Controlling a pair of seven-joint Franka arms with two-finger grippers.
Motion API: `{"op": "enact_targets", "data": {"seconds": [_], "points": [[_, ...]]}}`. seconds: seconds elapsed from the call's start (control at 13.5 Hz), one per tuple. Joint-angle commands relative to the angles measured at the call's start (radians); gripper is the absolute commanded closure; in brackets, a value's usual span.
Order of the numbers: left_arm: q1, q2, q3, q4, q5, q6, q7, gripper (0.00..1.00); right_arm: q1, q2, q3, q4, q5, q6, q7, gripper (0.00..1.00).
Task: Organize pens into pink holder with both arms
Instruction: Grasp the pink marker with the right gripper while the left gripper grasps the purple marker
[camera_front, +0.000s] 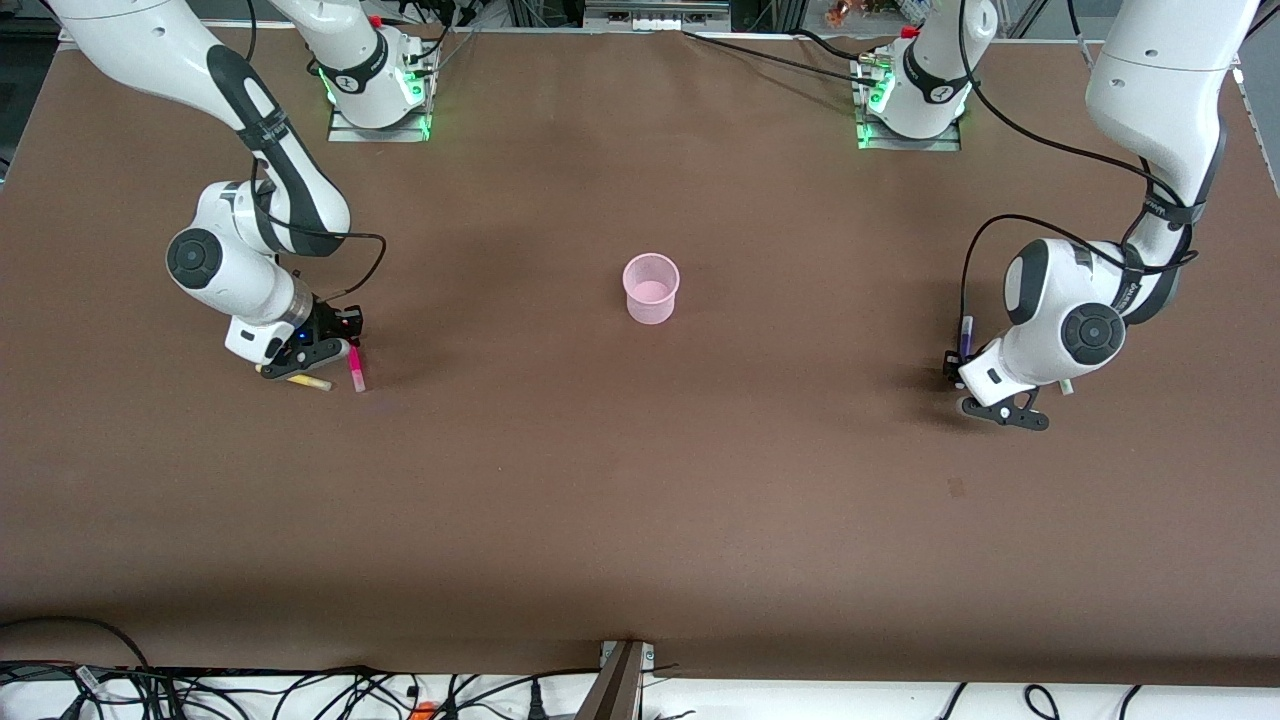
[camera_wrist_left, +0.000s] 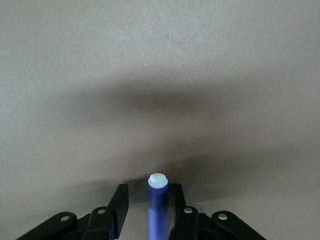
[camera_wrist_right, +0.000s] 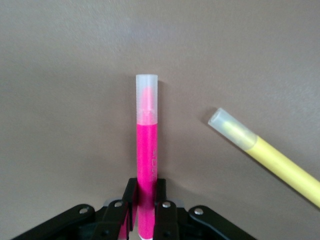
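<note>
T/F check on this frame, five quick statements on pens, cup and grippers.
1. The pink cup has no pens in it. True.
2. The right gripper is closed on the yellow pen. False: its fingers clamp the magenta pen; the yellow pen lies loose on the table beside it.
3. The left gripper has the purple pen between its fingers. True.
4. Both grippers hover over the cup. False: each is down at its own arm's end of the table, with the cup standing alone in the middle.
5. The cup lies tipped on its side. False: it stands upright, mouth up.
</note>
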Motion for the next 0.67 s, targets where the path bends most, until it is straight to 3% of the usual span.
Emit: {"op": "enact_targets", "data": {"seconds": [0.0,0.15,0.3,0.45,0.59], "points": [[0.015,0.013,-0.003,0.008,0.022,0.012,0.023,0.79,0.004,-0.067,0.031,0.005,0.001,-0.055,-0.008,1.0],[0.015,0.002,-0.006,0.008,0.023,0.002,0.035,1.0,0.007,-0.116,0.076,0.019,-0.014,-0.087,-0.015,1.0],[0.012,-0.032,-0.014,0.019,0.022,-0.055,0.116,1.0,0.024,-0.162,0.132,0.051,-0.039,-0.166,-0.004,1.0],[-0.002,-0.078,-0.037,0.037,0.017,-0.139,0.121,1.0,0.066,-0.169,0.139,0.185,-0.05,-0.348,-0.001,1.0],[-0.001,-0.124,-0.114,0.063,0.006,-0.242,0.123,1.0,0.122,-0.152,0.139,0.345,-0.097,-0.539,0.027,1.0]]}}
